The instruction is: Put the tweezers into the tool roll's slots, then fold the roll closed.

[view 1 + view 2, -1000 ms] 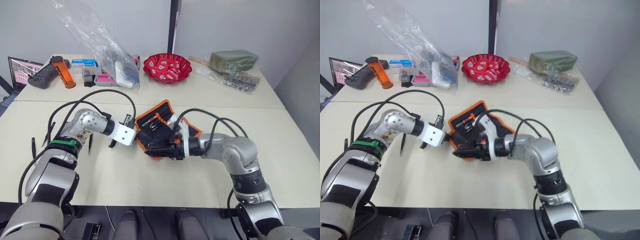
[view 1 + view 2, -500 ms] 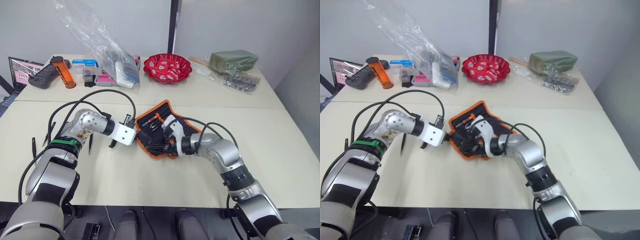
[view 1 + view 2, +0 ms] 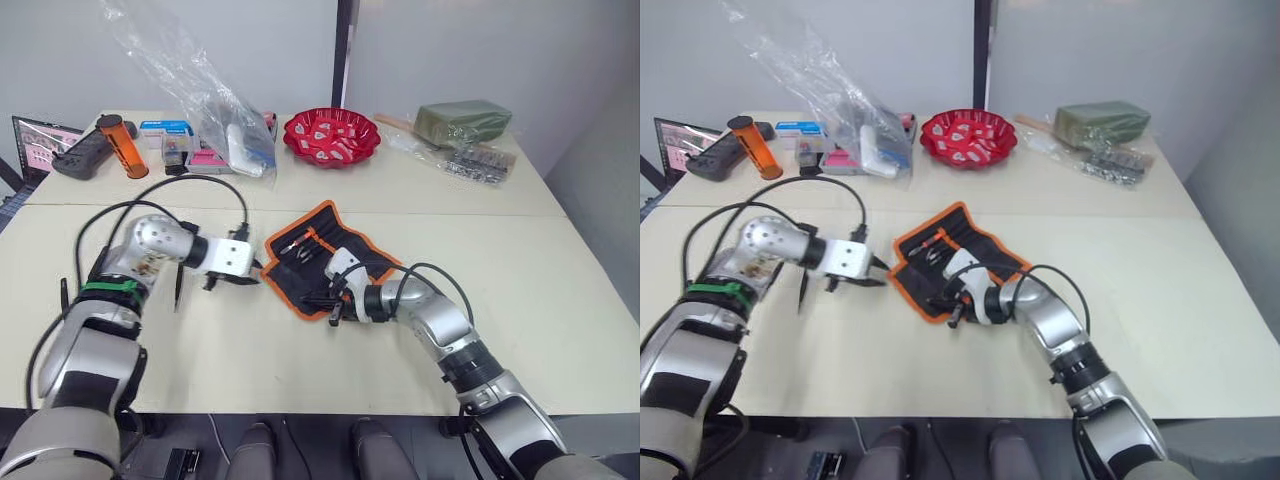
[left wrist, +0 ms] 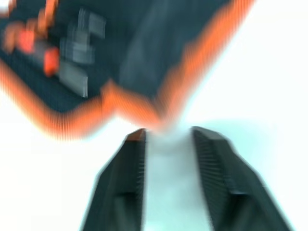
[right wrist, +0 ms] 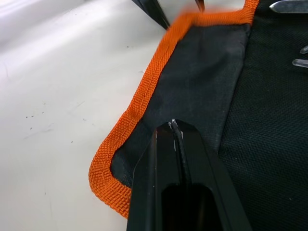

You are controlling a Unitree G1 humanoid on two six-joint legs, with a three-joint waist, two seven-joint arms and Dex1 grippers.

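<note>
The left gripper (image 3: 256,279), fingers spread and empty, is backing off the tool roll's (image 3: 322,262) near-left orange edge. The roll is now lying opened flat mid-table, no longer bunched. The right gripper (image 5: 176,126), fingers pressed together, is resting on its near corner, so folding remains undone. No legible writing.

tool roll (image 3: 322,265): flat black fabric pouch with orange edge binding, lying open at a slant on the worktop (image 3: 560,290), near its middle.
tweezers in the roll (image 3: 303,243): slim metal pieces tucked in the slots near the orange inner stripe; their count cannot be told.
loose tweezers (image 3: 178,287): thin black stick lying on the worktop, well apart to the roll's left.
</note>
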